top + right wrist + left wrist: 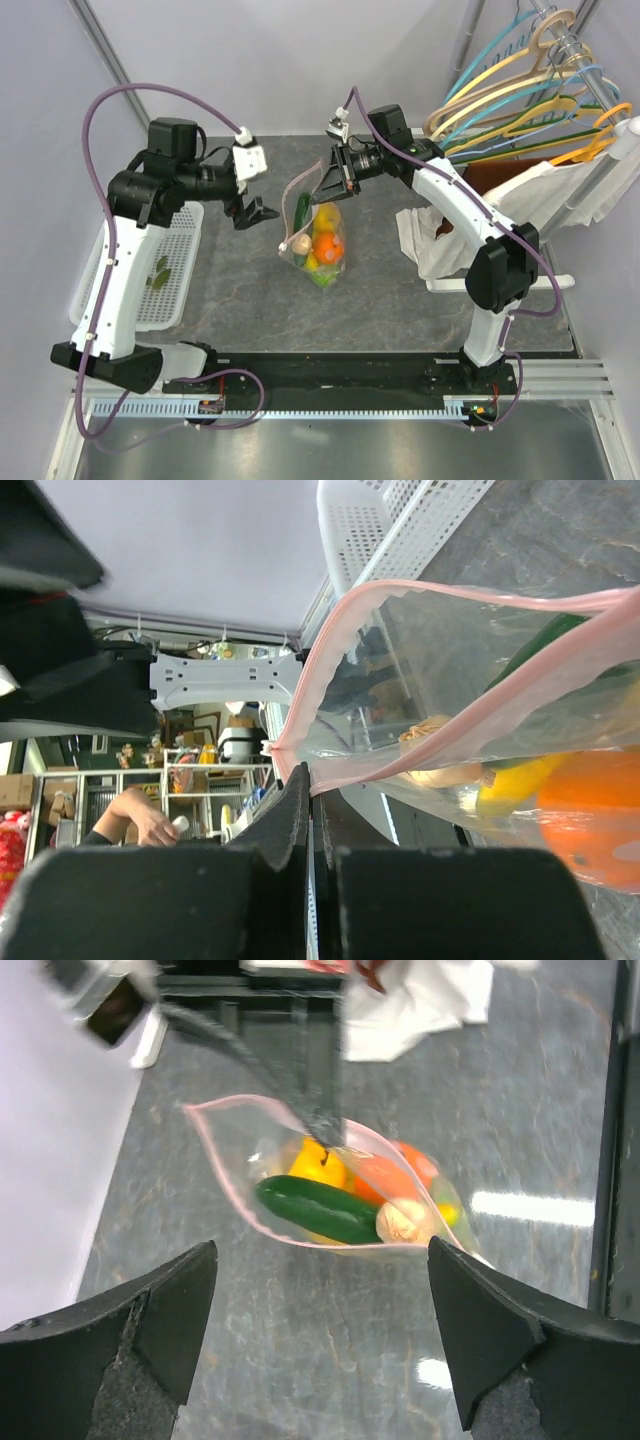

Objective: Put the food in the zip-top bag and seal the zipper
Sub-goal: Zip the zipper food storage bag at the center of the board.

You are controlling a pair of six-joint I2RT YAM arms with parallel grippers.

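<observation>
My right gripper (322,172) (311,780) is shut on the pinkish zipper (470,720) edge of the clear zip-top bag (316,245), holding it up over the table with its mouth open. Inside lies the food: a long green piece (318,1208), an orange piece (385,1175) (590,815), a yellow piece (318,1165) and a beige one (402,1222). The pink zipper rim (225,1175) loops open towards my left gripper (258,212) (325,1300). That gripper is open and holds nothing, just left of the bag and apart from it.
A white mesh basket (175,250) stands at the left table edge with small green pieces (157,272) in it. At the right are a rack of coloured hangers (540,80) and a white cloth (430,235). Grey walls close in at left and back.
</observation>
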